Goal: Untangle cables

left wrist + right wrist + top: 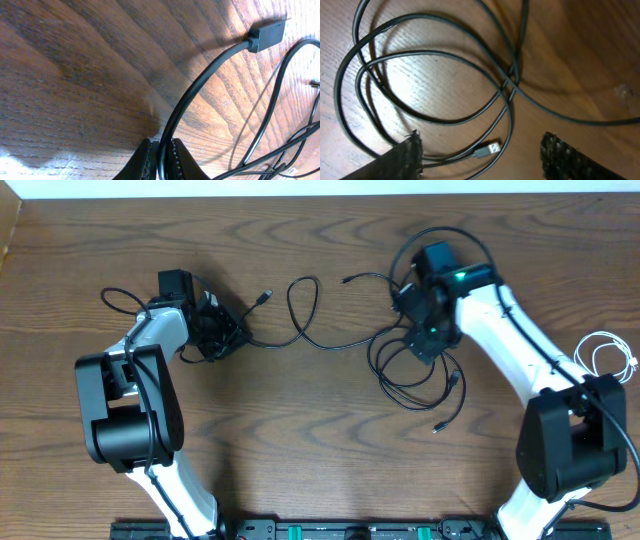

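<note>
The table (330,450) was brown wood with bold grain, smooth, with a soft sheen under the light. The black cable (200,80) had a smooth, rubbery, faintly glossy sheath; its metal-tipped plug (492,147) ended in bright bare metal, and its black plug (267,35) was cased in matt plastic. The white cable (612,352) looked smooth. The arm shell (500,330) was glossy white plastic. The right gripper (481,145) had rough, grainy black fingers (560,152); the left gripper (161,161) had finely ribbed black pads (146,161)
</note>
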